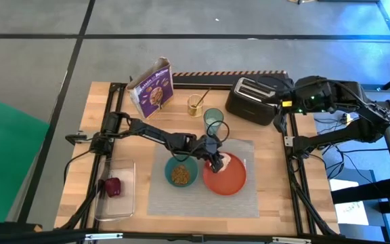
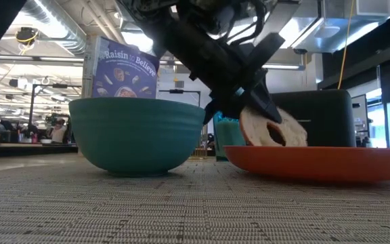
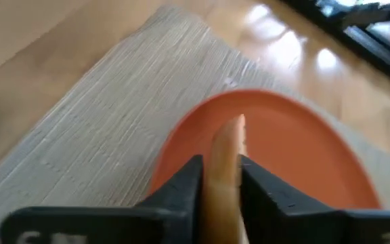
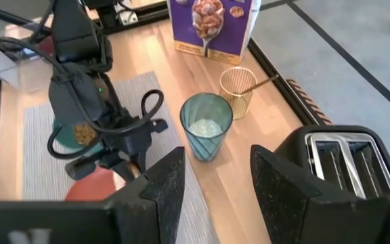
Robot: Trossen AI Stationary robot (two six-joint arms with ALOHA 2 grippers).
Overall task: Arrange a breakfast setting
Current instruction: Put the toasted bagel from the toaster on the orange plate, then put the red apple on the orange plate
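A grey placemat (image 1: 249,200) lies at the table's middle. On it stand a teal bowl (image 1: 180,172) with cereal and an orange-red plate (image 1: 230,179). My left gripper (image 1: 216,160) is over the plate's far-left part, shut on a bagel (image 2: 273,129). The translucent teal cup (image 1: 213,120) stands just beyond the mat. A gold spoon (image 4: 257,84) leans in a gold wire holder (image 1: 196,104). A dark-red fruit (image 1: 112,187) lies in the clear tray (image 1: 124,207). My right gripper (image 4: 212,183) is open and empty, high above the table's far right near the toaster. My left gripper pinches the bagel between its two fingers (image 3: 185,186), one on each flat face, at the bagel's upper edge (image 3: 225,159). The fingers slant down from the table's left. The bagel stands tilted on edge over the plate; whether its lower edge (image 2: 286,142) touches the plate I cannot tell.
A black toaster (image 1: 252,100) stands at the far right. A cereal box (image 1: 153,88) stands at the far middle-left. The tray lies at the near left edge. Bare mat shows in front of the bowl and plate.
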